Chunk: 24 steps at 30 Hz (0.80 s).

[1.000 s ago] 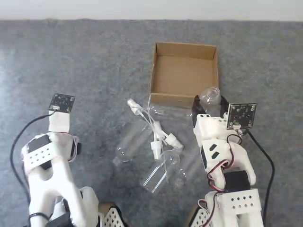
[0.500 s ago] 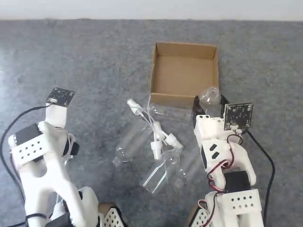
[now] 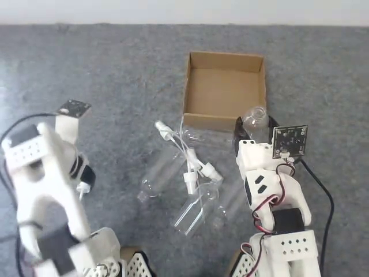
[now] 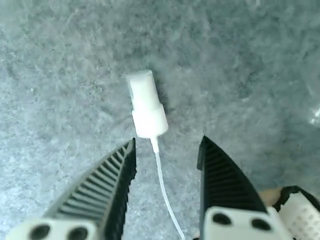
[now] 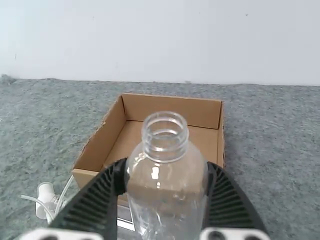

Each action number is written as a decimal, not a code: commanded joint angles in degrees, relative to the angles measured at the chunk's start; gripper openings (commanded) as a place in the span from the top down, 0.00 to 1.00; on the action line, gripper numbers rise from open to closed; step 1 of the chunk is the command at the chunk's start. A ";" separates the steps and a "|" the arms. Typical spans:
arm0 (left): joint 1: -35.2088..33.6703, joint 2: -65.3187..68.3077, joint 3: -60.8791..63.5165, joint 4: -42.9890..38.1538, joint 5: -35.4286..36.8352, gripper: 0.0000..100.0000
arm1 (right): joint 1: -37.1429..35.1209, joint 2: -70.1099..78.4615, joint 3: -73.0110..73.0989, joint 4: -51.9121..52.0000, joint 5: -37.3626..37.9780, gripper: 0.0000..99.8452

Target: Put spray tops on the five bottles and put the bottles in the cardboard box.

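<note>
My right gripper (image 5: pixel 166 172) is shut on a clear, uncapped bottle (image 5: pixel 165 165), held upright just in front of the cardboard box (image 5: pixel 197 112). From above, that bottle (image 3: pixel 255 120) stands at the box's (image 3: pixel 193 86) near wall with the right gripper (image 3: pixel 255 131) around it. My left gripper (image 4: pixel 168 144) is open above the carpet. A white spray top (image 4: pixel 146 112) lies just past its fingertips, its thin tube running back between the fingers. In the high view this spray top (image 3: pixel 85 187) sits beside the left gripper (image 3: pixel 82 176).
Several clear bottles (image 3: pixel 196 210) lie in the middle of the grey carpet (image 3: pixel 115 69), mixed with white spray tops (image 3: pixel 190 180) and their tubes. Another spray top (image 3: pixel 163 129) lies nearer the box. The box is empty inside.
The left arm has turned its wrist a little, and the white spray top beside its gripper has come into view. The right arm and its bottle have stayed put.
</note>
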 commanded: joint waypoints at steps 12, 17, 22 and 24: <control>-0.26 28.48 -19.12 0.53 2.11 0.82 | -0.40 -1.10 -0.97 -1.45 0.97 0.91; -0.18 32.35 -19.03 -2.02 2.02 0.84 | -0.40 -1.10 -0.88 -1.45 0.97 0.91; -0.09 35.96 -19.03 -3.60 2.02 0.90 | -0.31 -1.10 -0.88 -1.45 0.97 0.91; -0.09 36.40 -19.03 -3.96 2.02 0.91 | -0.31 -1.10 -0.88 -1.45 0.97 0.91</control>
